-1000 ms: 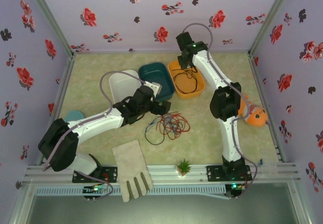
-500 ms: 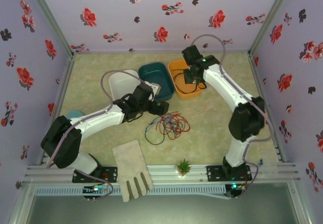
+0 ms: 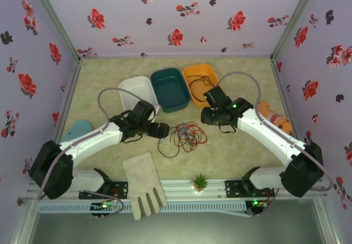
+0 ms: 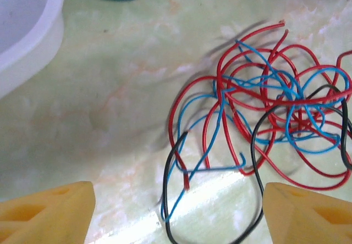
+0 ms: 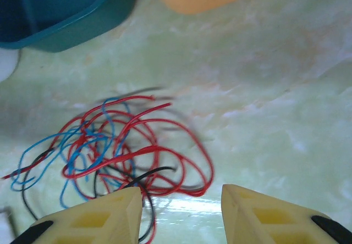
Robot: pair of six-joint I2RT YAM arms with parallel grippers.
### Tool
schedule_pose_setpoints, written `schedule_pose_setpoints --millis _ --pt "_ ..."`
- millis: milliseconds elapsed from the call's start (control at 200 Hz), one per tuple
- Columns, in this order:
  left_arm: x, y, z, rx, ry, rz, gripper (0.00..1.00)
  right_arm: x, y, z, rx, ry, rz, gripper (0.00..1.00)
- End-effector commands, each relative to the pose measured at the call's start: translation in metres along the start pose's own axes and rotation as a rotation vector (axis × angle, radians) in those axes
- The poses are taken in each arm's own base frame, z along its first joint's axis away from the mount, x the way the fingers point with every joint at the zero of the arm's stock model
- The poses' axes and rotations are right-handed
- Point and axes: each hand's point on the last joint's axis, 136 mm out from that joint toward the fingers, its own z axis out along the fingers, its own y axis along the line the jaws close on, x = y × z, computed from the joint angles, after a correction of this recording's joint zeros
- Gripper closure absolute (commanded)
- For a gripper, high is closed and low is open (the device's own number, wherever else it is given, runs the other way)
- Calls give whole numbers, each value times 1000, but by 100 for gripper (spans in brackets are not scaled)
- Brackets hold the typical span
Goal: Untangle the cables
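red, blue, black cables (image 4: 264,117) tangled in loose loops

Three walls close the scene: a back wall (image 3: 165,18), a left wall (image 3: 27,62) and a right wall (image 3: 324,62), all covered with pale lilac paper that has red and dark flowers printed on it. Grey metal posts (image 3: 52,18) stand in the two back corners. The desk (image 3: 231,145) has a pale green and beige marbled top. A silver metal rail (image 3: 181,188) runs along its near edge. In the left wrist view, soft light makes a white shine (image 4: 203,194) on the desk.
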Motion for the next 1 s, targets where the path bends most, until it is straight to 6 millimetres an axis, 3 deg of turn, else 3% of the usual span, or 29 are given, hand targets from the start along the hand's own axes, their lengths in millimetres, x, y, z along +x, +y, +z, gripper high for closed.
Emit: schedule_pose_setpoints --millis 0,265,600,800,995 --pt "26 4 2 15 65 -75 25 8 17 4 -32 -20 40 56" --pt "62 -3 19 73 110 -162 39 38 35 29 -16 50 -1 56" --pt "64 -5 44 66 145 -160 66 54 41 49 -1 111 1 61" --pt "68 -3 47 56 160 -153 76 56 42 63 8 117 36 62" --pt "69 -3 50 55 164 -146 79 58 43 75 28 129 58 61"
